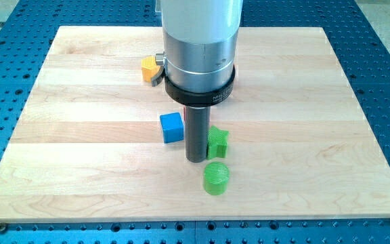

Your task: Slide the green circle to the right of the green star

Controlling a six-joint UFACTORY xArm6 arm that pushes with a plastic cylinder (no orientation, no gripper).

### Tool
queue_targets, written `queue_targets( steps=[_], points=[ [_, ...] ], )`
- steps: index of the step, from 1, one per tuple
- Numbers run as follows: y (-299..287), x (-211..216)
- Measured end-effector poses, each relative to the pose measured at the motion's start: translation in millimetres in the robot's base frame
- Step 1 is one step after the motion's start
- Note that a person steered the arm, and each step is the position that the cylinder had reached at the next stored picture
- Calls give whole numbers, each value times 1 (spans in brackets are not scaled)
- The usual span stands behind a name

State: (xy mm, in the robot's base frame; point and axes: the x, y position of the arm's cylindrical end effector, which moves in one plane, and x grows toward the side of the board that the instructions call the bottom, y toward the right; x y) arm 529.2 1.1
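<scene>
The green circle [216, 177] lies on the wooden board [80, 169] near the view's bottom centre. The green star [217, 142] sits just above it, almost touching. My tip [196, 160] stands right beside the star's left side and up-left of the circle. The rod and the arm's silver body rise above it and hide part of the board behind.
A blue cube [172, 127] lies just left of the rod. A yellow block [149, 68] sits near the view's top, partly behind the arm's body. A blue perforated table surrounds the board.
</scene>
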Motion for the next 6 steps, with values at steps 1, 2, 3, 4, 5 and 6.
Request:
queue_targets(
  steps=[1, 2, 3, 4, 5, 6],
  points=[
    [-33, 7],
    [-58, 30],
    [-46, 67],
    [-3, 74],
    [21, 73],
    [25, 56]
  ],
)
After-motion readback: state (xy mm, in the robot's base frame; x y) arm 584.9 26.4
